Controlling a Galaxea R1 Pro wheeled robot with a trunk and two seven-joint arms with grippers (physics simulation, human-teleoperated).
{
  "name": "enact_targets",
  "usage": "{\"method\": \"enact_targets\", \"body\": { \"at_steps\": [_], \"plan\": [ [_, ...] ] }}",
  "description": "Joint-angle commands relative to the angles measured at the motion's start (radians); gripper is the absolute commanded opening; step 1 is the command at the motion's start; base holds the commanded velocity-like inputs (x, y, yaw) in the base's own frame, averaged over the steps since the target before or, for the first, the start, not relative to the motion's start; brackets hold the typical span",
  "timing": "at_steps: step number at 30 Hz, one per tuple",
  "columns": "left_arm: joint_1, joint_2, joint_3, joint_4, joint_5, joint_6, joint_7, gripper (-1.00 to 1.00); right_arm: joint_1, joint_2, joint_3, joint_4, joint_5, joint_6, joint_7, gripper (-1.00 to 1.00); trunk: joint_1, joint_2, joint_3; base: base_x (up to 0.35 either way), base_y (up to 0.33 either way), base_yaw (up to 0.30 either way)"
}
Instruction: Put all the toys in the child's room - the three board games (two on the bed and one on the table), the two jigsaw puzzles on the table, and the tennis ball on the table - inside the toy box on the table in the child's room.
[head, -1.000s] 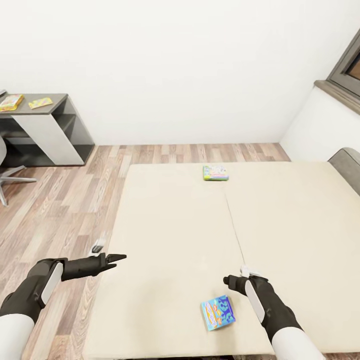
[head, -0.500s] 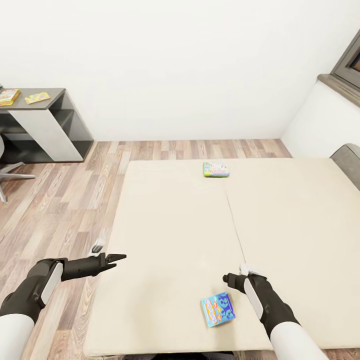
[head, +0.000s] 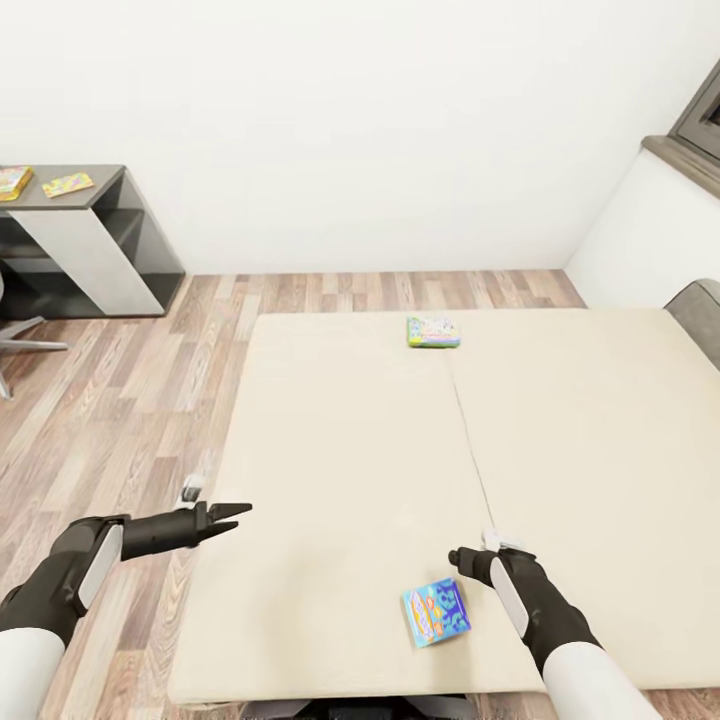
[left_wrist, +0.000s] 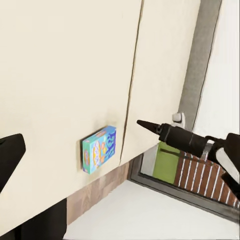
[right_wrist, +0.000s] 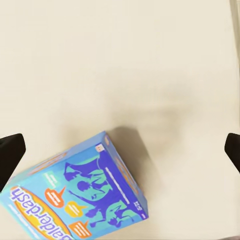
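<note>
Blue cartoon-printed cardboard game box lies flat on my smooth cream bed cover, beside my right gripper, fingers spread; left gripper also parted.

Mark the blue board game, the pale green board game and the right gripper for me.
blue board game (head: 436, 613): head view, middle of its printed cover.
pale green board game (head: 433, 331): head view, middle of its cover, at the bed's far edge.
right gripper (head: 466, 560): head view, between its fingers' tips.
</note>
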Motion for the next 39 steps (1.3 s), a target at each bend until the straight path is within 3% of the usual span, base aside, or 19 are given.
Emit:
{"method": "enact_targets", "body": {
  "at_steps": [1, 5, 10, 15, 39],
  "plan": [
    [0.0, 0.001, 0.0, 0.0, 0.0, 0.005, -0.049, 1.0, -0.001, 0.001, -0.002, -0.002, -0.011, 0.004, -0.007, 1.0, 0.0, -0.002, -0.003, 0.0, 0.0, 0.0],
    [0.0, 0.005, 0.0, -0.001, -0.002, 0.005, -0.141, 1.0, 0.0, 0.001, -0.002, -0.002, -0.013, 0.005, -0.007, 1.0, 0.0, -0.002, -0.01, 0.0, 0.0, 0.0],
    [0.0, 0.042, -0.002, -0.001, -0.004, 0.003, -0.297, 1.0, -0.001, 0.005, -0.002, -0.002, -0.013, 0.007, -0.006, 1.0, 0.0, -0.002, -0.018, 0.0, 0.0, 0.0],
    [0.001, 0.06, -0.001, -0.004, -0.008, 0.001, -0.372, 1.0, 0.0, 0.006, -0.002, -0.002, -0.013, 0.008, -0.006, 1.0, 0.0, -0.002, -0.026, 0.0, 0.0, 0.0],
    [0.0, 0.066, -0.001, -0.01, -0.01, 0.001, -0.387, 1.0, -0.001, 0.01, -0.002, -0.007, -0.014, 0.01, -0.005, 1.0, 0.0, -0.002, -0.065, 0.0, 0.0, 0.0]
  ]
}}
